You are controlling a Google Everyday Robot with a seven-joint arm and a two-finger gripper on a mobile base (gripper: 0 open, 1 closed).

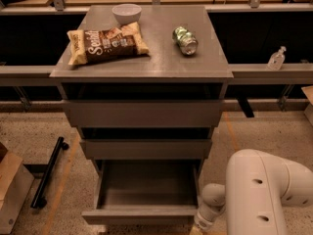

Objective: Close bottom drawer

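We see pale script across the brown chip bag (106, 44), but we cannot read it with any certainty, and the label on the green can (185, 40) lying on its side is too small to read. Both sit on the cabinet top (161, 60) with a white bowl (126, 12). The bottom drawer (139, 213), lowest of 3, stands pulled far out. The white arm (264, 195) bends down at lower right. Its gripper (199, 225) is just beside the drawer's front right corner, and we cannot tell its state.
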